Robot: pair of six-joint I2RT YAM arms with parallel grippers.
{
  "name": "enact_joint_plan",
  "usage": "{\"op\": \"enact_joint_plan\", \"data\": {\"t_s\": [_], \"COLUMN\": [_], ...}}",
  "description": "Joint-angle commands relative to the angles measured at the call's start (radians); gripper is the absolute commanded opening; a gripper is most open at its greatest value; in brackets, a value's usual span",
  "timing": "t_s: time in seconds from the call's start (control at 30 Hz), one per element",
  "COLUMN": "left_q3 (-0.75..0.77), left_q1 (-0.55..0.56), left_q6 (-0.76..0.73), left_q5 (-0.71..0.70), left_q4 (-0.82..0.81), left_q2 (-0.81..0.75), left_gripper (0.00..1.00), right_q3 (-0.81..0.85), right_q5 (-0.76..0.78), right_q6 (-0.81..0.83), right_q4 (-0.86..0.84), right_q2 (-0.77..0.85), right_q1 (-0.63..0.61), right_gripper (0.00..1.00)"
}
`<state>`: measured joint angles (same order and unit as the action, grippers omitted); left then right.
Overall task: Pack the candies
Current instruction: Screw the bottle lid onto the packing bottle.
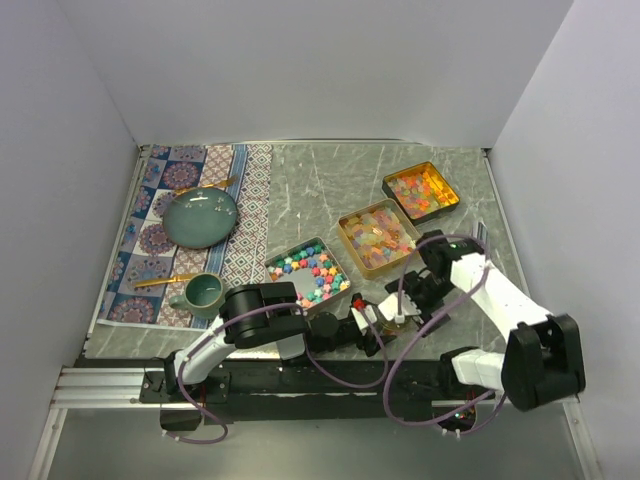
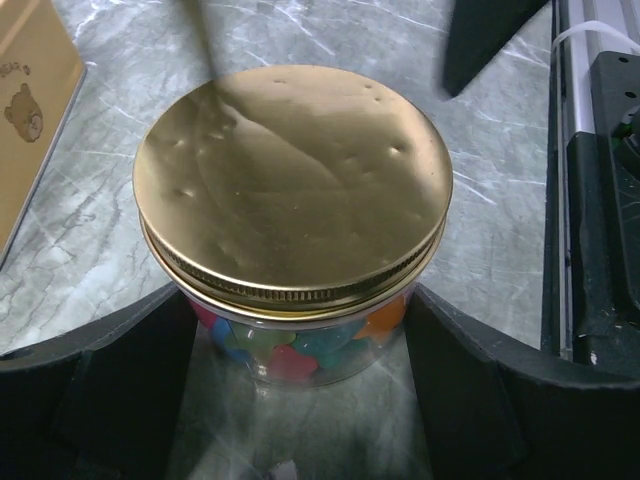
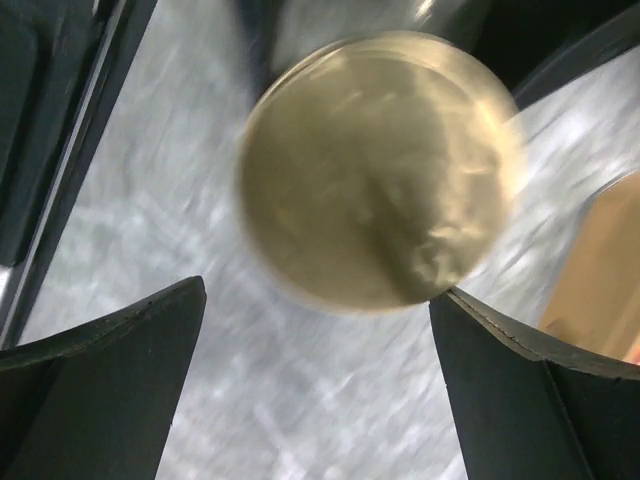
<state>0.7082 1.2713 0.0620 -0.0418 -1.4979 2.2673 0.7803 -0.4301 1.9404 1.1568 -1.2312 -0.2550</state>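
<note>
A clear jar with a gold lid (image 2: 290, 180) holds coloured candies (image 2: 300, 350). It stands on the marble table near the front edge (image 1: 397, 320). My left gripper (image 2: 300, 400) has one black finger (image 2: 130, 380) against each side of the jar body and is shut on it. My right gripper (image 3: 318, 400) is open just above the jar, with the blurred gold lid (image 3: 380, 170) beyond its fingertips. More candies fill three trays: pastel stars (image 1: 310, 272), paler pieces (image 1: 378, 237) and orange gummies (image 1: 421, 192).
A teal plate (image 1: 200, 217), a teal mug (image 1: 203, 292) and gold cutlery (image 1: 165, 280) lie on a patterned mat at the left. The tan side (image 2: 30, 100) of the tray with the paler pieces is left of the jar. A metal rail (image 1: 110, 385) runs along the near edge.
</note>
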Motion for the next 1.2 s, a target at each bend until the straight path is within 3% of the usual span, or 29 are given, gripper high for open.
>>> {"op": "enact_joint_plan", "data": {"t_s": [0.0,0.13,0.2,0.33,0.73,1.17], "left_q3": [-0.067,-0.076,-0.075,-0.07,-0.082,-0.081], "left_q1": [-0.046,-0.044,-0.046,-0.038,-0.03,-0.024], "left_q6": [0.044,0.041,0.041,0.039,0.025,0.018], "left_q5": [-0.099,-0.092,-0.076,-0.058,-0.07,-0.116], "left_q4": [-0.177,-0.173,-0.168,-0.159,-0.156,-0.168], "left_q2": [0.055,0.052,0.052,0.052,0.037,0.052], "left_gripper": [0.01,0.01,0.01,0.01,0.01,0.01], "right_q3": [-0.067,-0.021,0.095,0.279,0.238,0.163], "right_q5": [0.169,0.171,0.107,-0.109,-0.196,-0.119], "right_q6": [0.064,0.063,0.04,0.005,-0.037,-0.063], "right_q4": [0.113,0.156,0.19,0.233,0.152,0.084], "right_q2": [0.065,0.073,0.024,-0.068,-0.131,-0.209], "right_q1": [0.06,0.155,0.221,0.224,-0.108,-0.144], "right_gripper": [1.0,1.0,1.0,1.0,1.0,1.0]}}
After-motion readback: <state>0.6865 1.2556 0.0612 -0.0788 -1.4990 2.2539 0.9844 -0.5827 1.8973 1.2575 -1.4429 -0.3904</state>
